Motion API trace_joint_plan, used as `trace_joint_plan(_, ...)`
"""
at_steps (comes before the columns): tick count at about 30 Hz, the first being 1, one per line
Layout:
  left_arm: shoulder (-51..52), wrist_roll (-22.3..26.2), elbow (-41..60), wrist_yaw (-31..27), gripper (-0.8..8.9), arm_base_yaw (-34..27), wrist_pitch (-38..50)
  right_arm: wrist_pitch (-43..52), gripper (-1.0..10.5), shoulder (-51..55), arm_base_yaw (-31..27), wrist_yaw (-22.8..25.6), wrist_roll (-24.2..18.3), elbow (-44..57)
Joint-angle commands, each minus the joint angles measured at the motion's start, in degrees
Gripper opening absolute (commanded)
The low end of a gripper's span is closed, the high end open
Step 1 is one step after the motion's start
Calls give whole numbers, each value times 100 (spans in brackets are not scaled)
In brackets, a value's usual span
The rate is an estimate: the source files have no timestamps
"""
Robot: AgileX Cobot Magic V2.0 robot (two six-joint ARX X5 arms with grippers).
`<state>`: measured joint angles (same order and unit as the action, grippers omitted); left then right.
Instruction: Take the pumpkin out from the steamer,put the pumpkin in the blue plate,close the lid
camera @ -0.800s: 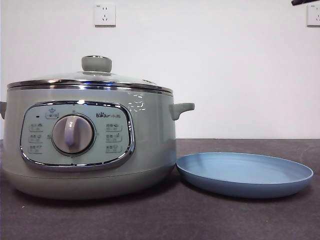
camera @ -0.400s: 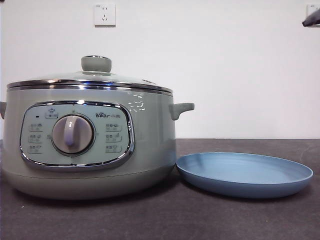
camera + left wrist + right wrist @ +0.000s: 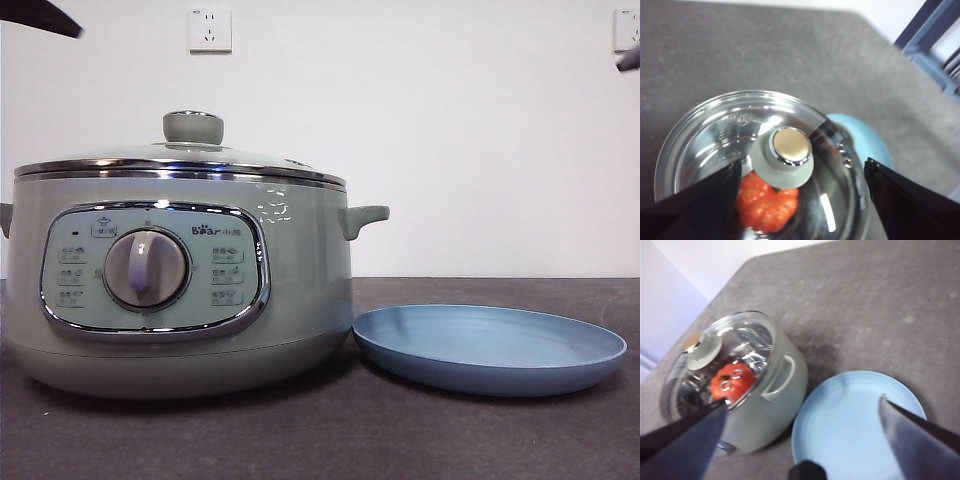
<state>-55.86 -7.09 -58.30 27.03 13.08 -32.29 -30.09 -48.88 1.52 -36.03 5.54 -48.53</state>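
The sage-green steamer (image 3: 180, 290) stands on the left of the table with the glass lid (image 3: 180, 160) shut on it. The pumpkin (image 3: 762, 205) shows through the glass inside the pot, also in the right wrist view (image 3: 732, 380). The blue plate (image 3: 490, 345) lies empty just right of the steamer. My left gripper (image 3: 802, 164) is open and hangs high above the lid's knob (image 3: 790, 147). My right gripper (image 3: 802, 400) is open, high above the plate's right side. Both show only as dark tips at the front view's top corners.
The dark grey table (image 3: 320, 440) runs to a white wall with two sockets (image 3: 209, 30). A blue frame (image 3: 930, 35) stands beyond the table's edge in the left wrist view.
A dark arm tip has come into the front view's top left corner. The tip at the top right has sunk lower along the edge. Steamer, lid and plate have not moved.
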Motion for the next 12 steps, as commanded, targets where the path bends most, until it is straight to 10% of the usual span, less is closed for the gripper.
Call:
trace_joint_plan(1,-435,468,-313,-581,413,431,-166,-50,577,-11,11,50,9,-17)
trace_joint_plan(12,-1926,804,-841,-1847,412,1362,-201,-61,568,-11,9,44,9,-17)
